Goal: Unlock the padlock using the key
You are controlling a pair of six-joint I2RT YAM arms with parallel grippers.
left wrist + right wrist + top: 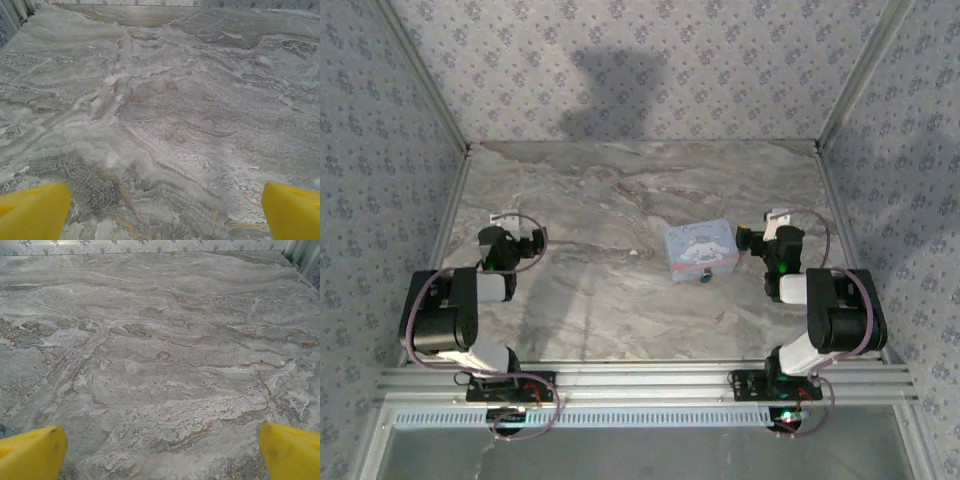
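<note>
Left arm [445, 315], right arm [840, 310]: same build, bulky black joint housings, white-grey links between. Mauve cable [410, 325] runs along each arm, loops out near wrist. Black base plates [510, 386], red wiring at bases. Green LED [782, 268] lit on right arm. Left hand [508, 232], right hand [765, 235]: black bodies, small white tab on top. Left fingers [32, 212] bright yellow, blocky, matte. Right fingers [30, 452] same yellow.
</note>
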